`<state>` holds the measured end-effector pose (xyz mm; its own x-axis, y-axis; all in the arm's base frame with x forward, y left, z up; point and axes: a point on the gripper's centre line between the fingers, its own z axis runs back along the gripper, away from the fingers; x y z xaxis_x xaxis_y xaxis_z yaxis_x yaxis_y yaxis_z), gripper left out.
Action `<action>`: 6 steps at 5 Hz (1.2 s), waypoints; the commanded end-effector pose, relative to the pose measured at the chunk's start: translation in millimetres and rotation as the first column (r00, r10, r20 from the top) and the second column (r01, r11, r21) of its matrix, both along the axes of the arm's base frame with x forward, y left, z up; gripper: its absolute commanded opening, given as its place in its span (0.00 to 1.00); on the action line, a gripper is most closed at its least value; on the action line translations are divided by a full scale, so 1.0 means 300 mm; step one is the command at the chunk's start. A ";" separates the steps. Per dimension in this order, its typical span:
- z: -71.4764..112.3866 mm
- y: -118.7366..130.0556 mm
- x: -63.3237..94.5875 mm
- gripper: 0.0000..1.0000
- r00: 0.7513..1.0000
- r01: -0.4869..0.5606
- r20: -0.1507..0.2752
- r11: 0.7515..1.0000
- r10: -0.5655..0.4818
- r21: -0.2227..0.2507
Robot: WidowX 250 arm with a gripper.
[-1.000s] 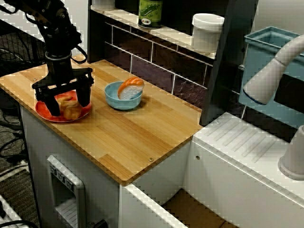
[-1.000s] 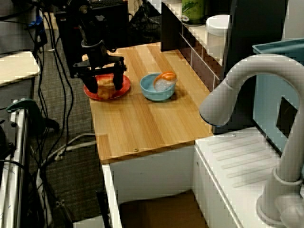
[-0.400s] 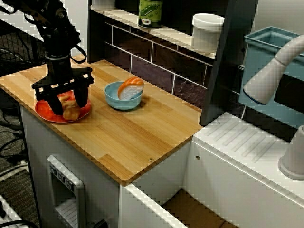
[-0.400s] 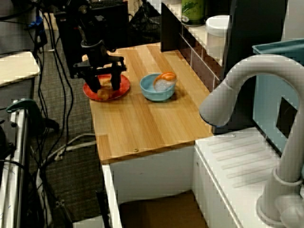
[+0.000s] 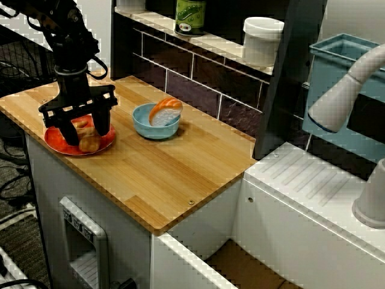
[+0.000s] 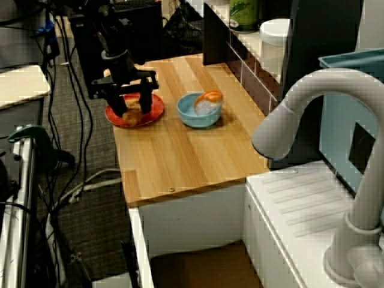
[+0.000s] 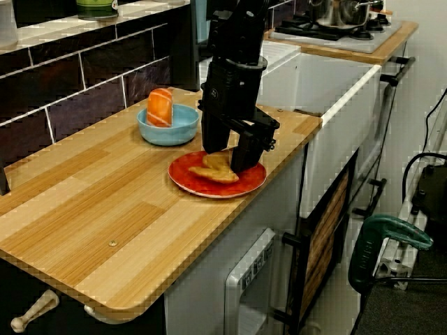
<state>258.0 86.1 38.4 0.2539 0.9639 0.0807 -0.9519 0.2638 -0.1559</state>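
Observation:
My black gripper [image 5: 87,132] points straight down over a red plate [image 5: 60,144] at the left end of the wooden counter [image 5: 174,174]. Its fingers stand open astride a brown pastry piece [image 5: 89,142] on the plate, tips just above the plate's surface. From the sink side, the gripper [image 6: 132,109] stands the same way over the pastry [image 6: 131,117]. From the counter's end, the gripper [image 7: 225,157] hides the back of the pastry [image 7: 215,171]; whether the fingers touch it I cannot tell. A blue bowl [image 5: 156,126] holding a salmon sushi piece [image 5: 166,111] sits just to the right.
A dark tiled back wall carries a shelf with a green can [image 5: 190,15] and a white container [image 5: 262,39]. A grey faucet [image 5: 346,90], a white sink top [image 5: 313,180] and a blue rack [image 5: 340,51] lie right. The plate sits near the counter's left edge.
The gripper has stayed where it was over the plate, still open. The pastry, plate and bowl have stayed in place.

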 end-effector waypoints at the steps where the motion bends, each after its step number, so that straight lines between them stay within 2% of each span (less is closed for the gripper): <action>1: 0.099 0.028 0.001 0.00 0.998 0.004 0.064 1.000 -0.004 -0.005; 3: 0.139 0.028 -0.006 0.00 0.997 0.006 0.076 1.000 -0.005 -0.021; 4: 0.136 0.023 -0.007 1.00 0.998 0.003 0.060 1.000 -0.002 -0.016; 6: 0.135 0.007 -0.005 1.00 0.998 0.016 0.060 1.000 -0.016 -0.003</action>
<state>252.0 83.7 65.8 0.2686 0.9614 0.0605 -0.9462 0.2751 -0.1706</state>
